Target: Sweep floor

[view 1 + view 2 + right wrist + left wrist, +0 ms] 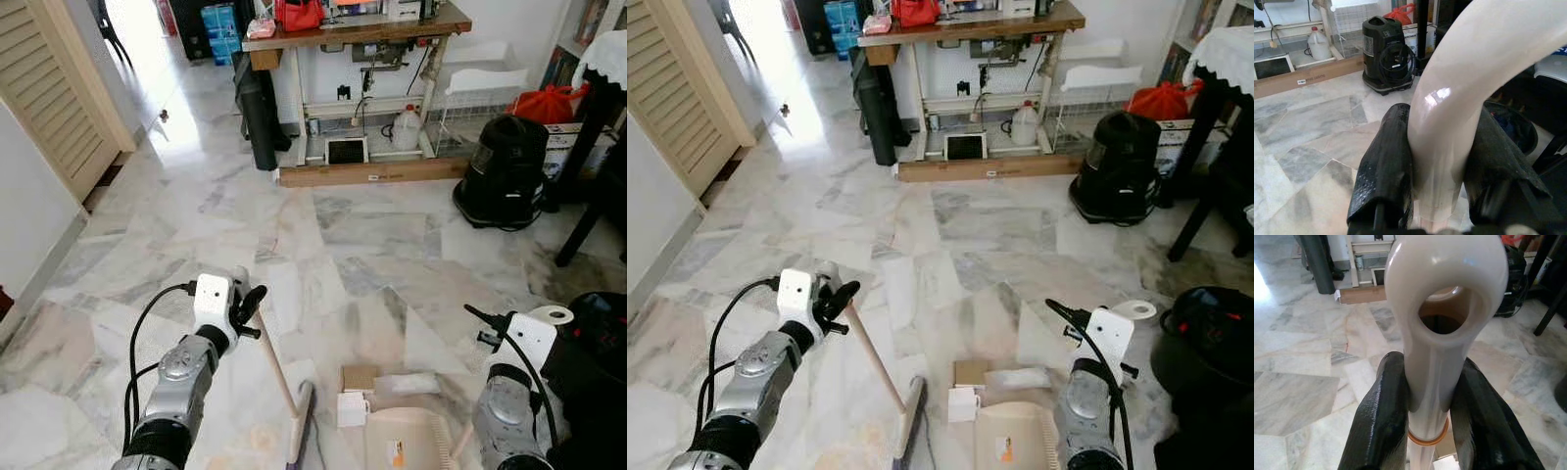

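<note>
The left gripper, arm raised forward, pinches the broom handle, its head below on the floor. The right gripper clamps the dustpan handle; boxes lie before the pan.

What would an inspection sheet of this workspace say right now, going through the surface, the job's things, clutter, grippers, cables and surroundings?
Surface: marble floor, glossy, grey-veined.
Job's things: broom, handle leaning, head on the floor; cream dustpan beside it.
Clutter: small cardboard box, white box and clear wrapper lying just ahead of the dustpan.
Grippers: left gripper shut on the broom handle top; right gripper shut on the dustpan handle.
Cables: black leads looping along both forearms; a cord wound on the black vacuum cleaner.
Surroundings: sewing table ahead, white jug under it, louvred door to the left, black bin to the right.
</note>
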You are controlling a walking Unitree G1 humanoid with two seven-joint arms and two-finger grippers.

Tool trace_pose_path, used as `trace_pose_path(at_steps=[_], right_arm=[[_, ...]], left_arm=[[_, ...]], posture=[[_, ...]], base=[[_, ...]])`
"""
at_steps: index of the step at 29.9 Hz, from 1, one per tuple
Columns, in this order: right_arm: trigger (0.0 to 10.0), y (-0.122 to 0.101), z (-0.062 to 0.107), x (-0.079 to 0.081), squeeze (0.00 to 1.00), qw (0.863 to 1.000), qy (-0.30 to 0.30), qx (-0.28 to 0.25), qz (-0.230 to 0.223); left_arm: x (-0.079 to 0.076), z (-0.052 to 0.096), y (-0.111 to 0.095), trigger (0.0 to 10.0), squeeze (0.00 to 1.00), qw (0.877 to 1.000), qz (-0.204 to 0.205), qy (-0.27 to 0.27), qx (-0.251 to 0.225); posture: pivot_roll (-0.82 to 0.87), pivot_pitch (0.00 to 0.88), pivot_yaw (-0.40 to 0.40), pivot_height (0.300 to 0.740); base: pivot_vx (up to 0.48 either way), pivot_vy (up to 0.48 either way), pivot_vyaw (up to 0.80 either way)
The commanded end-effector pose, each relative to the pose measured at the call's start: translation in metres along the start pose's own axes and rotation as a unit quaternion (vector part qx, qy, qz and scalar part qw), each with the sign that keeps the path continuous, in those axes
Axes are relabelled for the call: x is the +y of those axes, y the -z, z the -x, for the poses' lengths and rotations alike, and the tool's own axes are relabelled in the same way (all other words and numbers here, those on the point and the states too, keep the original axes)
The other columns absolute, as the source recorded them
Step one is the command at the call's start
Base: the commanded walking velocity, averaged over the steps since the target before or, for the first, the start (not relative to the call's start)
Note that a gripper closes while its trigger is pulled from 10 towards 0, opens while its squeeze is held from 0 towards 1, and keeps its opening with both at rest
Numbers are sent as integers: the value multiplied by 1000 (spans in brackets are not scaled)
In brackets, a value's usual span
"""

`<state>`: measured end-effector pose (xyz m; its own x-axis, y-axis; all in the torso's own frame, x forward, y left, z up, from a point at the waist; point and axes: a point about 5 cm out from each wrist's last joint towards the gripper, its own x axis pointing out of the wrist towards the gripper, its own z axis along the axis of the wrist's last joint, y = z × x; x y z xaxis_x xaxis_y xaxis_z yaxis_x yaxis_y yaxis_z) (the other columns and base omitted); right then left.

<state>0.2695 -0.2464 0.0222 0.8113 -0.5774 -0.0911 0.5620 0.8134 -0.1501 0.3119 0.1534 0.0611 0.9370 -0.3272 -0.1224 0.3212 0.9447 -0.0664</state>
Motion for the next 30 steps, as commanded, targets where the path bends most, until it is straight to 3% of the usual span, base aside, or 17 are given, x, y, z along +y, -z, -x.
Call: trace_pose_path(at_steps=[1, 9, 13, 22, 29, 30], right_arm=[[10000, -11, -5, 4, 0, 1000, -2, -23, -5], [10000, -11, -6, -2, 0, 999, 19, -29, 17], [10000, -9, -4, 0, 0, 999, 19, -28, 16], [10000, -6, -2, -1, 0, 999, 23, -23, 20], [10000, -6, -3, -1, 0, 999, 26, -22, 19], [10000, -6, -3, -2, 0, 999, 26, -19, 19]], left_arm=[[5, 4, 2, 10000, 0, 1000, -8, 0, 15], [1, 6, 3, 10000, 0, 1000, -2, 12, 17], [1, 6, 3, 10000, 0, 999, 36, 2, 13], [1, 0, -4, 10000, 0, 997, 78, -5, 1], [-5, -7, -8, 10000, 0, 996, 88, 20, 3], [-11, -8, -8, 10000, 0, 994, 97, 42, 11]], posture=[[-22, 0, 121, 740], [-9, 0, 127, 740], [-12, 0, 130, 740], [-11, 0, 126, 740], [-18, 0, 122, 740], [-17, 0, 122, 740]], base=[[0, 0, 0], [0, 0, 0], [0, 0, 0], [0, 0, 0], [0, 0, 0], [0, 0, 0]])
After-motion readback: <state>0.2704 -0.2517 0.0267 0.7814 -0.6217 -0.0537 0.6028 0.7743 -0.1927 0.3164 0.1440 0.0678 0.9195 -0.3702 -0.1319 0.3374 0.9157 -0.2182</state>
